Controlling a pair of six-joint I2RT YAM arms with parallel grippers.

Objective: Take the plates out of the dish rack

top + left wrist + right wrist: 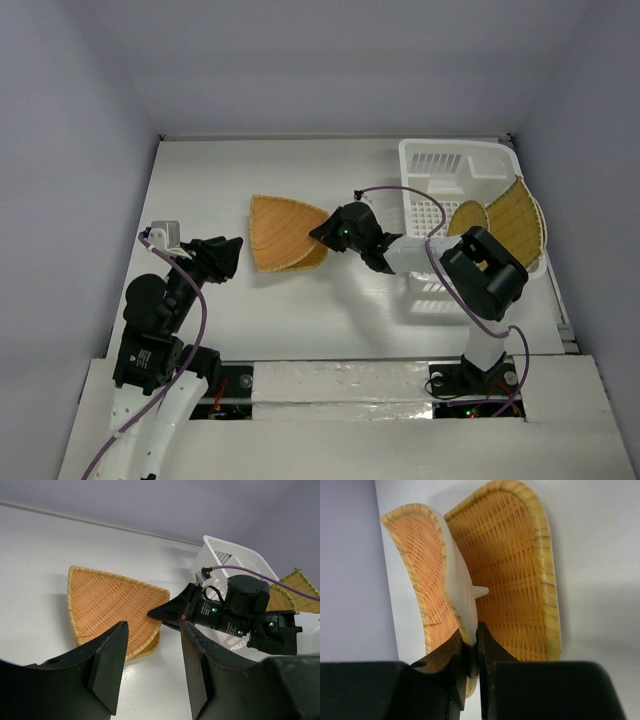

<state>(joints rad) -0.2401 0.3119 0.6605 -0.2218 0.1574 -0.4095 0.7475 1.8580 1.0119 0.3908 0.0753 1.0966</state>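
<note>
A fan-shaped wicker plate (280, 228) is at the table's middle, over a second wicker plate (312, 258) whose rim shows below it. My right gripper (322, 235) is shut on the fan plate's right corner; in the right wrist view (469, 635) the jaws pinch its pale rim (456, 585), with the second plate (520, 580) behind. My left gripper (232, 252) is open and empty, left of the plates; in the left wrist view (154, 626) it faces the fan plate (107, 602). The white dish rack (440, 160) at the right holds two upright plates (515, 215).
The right arm's elbow (485, 270) hangs over the rack's near end. A smaller plate (467, 216) stands beside the large one in the rack. Grey walls close in on the left, back and right of the table.
</note>
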